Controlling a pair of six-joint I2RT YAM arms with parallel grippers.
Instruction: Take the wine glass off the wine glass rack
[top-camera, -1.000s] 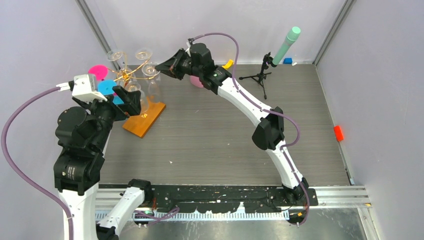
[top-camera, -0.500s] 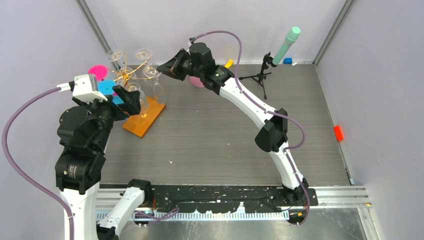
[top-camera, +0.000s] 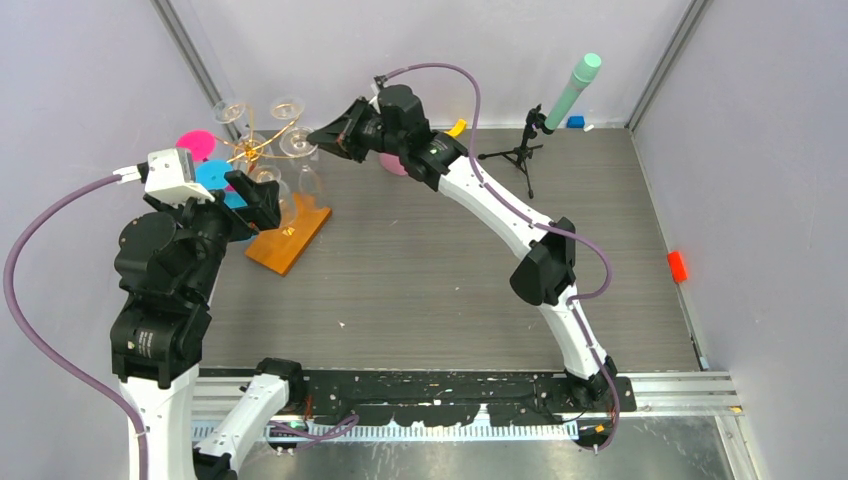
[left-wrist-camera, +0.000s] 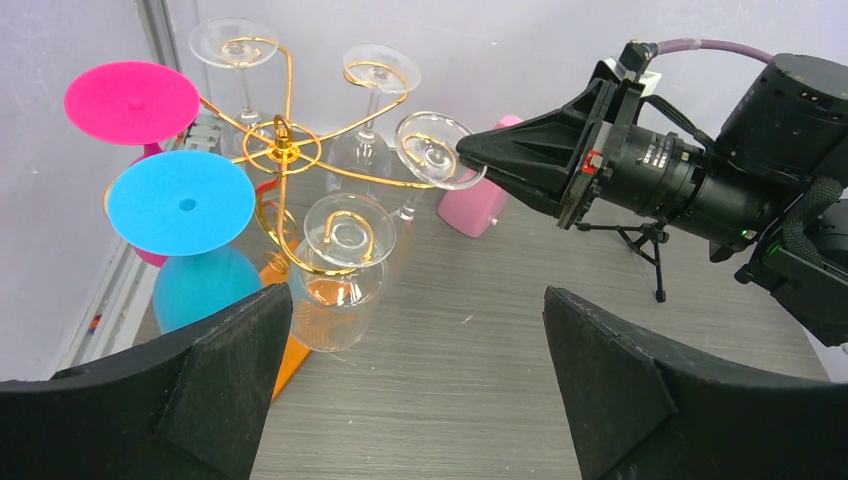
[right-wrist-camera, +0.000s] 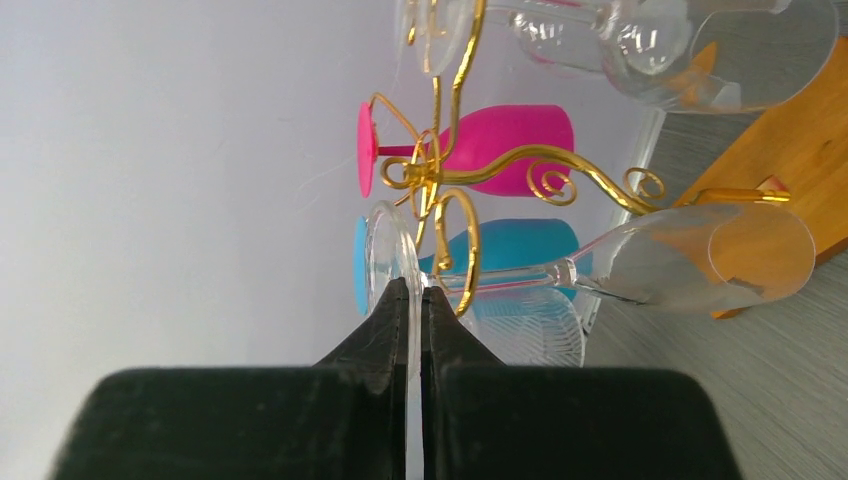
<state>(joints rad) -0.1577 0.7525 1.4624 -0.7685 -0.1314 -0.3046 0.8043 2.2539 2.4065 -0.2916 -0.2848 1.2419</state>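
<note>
Right end effector (right-wrist-camera: 414, 297) tight on wine glass (right-wrist-camera: 690, 262) foot

- The gold wire wine glass rack (left-wrist-camera: 285, 155), on its flat orange-brown wooden base, stands at the far-left corner of the grey wood-grain table (top-camera: 420, 270).
- A clear wine glass (left-wrist-camera: 434, 150) hangs upside down in the rack's right-hand arm, the edge of its foot pinched between the tips of the right gripper (right-wrist-camera: 417, 295).
- A pink wine glass (left-wrist-camera: 132, 100) and a blue wine glass (left-wrist-camera: 180, 200) hang on the rack's left side, beside the wall.
- The left gripper (left-wrist-camera: 415, 300), jaws spread, sits just before the rack.
- A small pink block (left-wrist-camera: 475, 205) lies right of the rack, under the right arm.
- A black tripod (top-camera: 520, 155) holding a mint-green tube stands far right, well apart.
</note>
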